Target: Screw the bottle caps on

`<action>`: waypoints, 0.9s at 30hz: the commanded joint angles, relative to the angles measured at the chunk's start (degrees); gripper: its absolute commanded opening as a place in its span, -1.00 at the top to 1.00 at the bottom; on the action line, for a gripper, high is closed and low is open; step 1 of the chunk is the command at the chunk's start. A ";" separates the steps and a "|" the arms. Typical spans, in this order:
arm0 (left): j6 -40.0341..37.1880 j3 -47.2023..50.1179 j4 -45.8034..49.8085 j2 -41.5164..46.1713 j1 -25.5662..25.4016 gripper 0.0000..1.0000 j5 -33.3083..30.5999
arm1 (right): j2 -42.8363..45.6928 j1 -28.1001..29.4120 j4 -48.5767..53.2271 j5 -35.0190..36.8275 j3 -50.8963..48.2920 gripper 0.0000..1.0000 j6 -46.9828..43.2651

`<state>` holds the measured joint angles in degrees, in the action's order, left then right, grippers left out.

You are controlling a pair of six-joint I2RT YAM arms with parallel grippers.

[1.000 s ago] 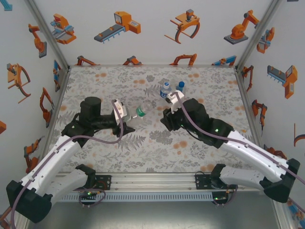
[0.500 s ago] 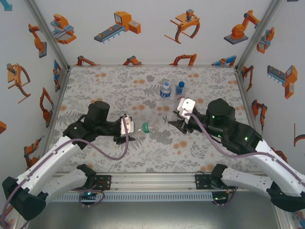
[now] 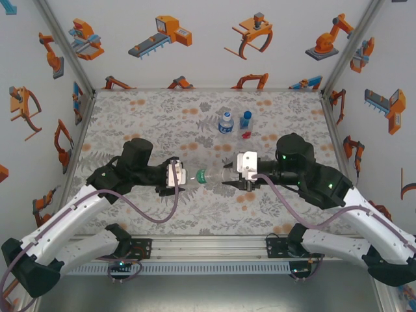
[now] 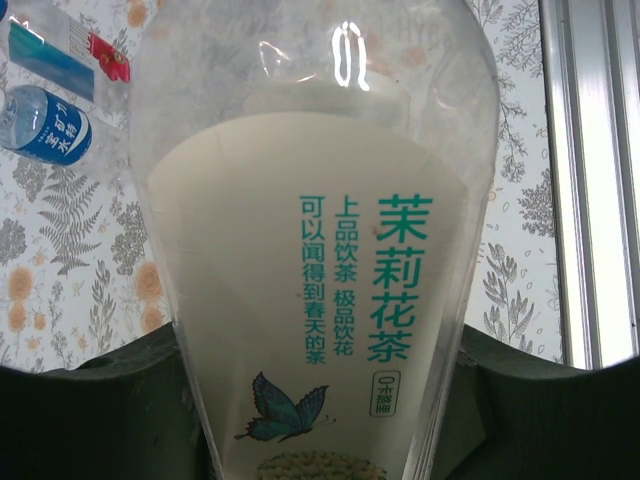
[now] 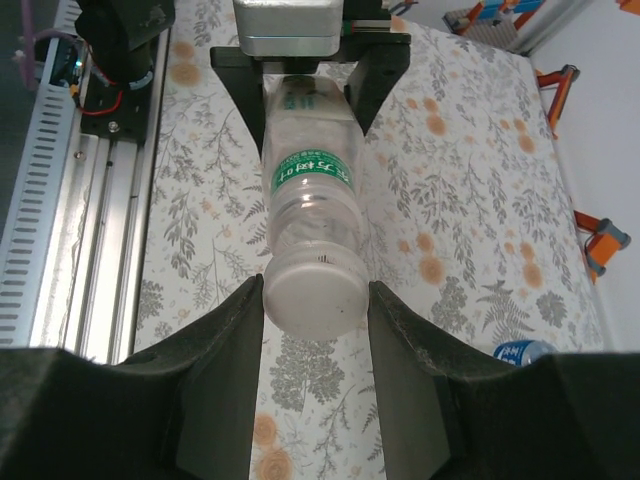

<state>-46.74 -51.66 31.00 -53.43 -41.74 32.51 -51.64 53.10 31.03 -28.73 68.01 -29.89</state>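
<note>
The tall bottle's (image 4: 320,250) label is hiding the left fingertips in the left wrist view. The bottle is lying level above the table (image 3: 143,117), pointing cap-end right, with the left gripper (image 3: 184,174) clamping its base and the right gripper (image 3: 227,178) pinching its white cap (image 5: 315,290). Three bottles are showing, counting a water bottle (image 3: 225,123) and a blue-tinted bottle (image 3: 246,119) standing together at the far side.

Both arms reach inward, the left pincer (image 3: 184,175) clamped tight, facing the right pincer (image 3: 229,179), apparently clamped too.
</note>
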 commanded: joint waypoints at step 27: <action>0.70 -1.87 -1.74 0.07 -1.51 1.00 1.91 | -3.10 1.39 -3.44 -3.58 -0.14 0.99 0.97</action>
<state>-46.78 -52.05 30.87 -53.45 -42.72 31.53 -54.02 53.89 27.81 -30.70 67.88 -29.39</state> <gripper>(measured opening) 0.555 0.420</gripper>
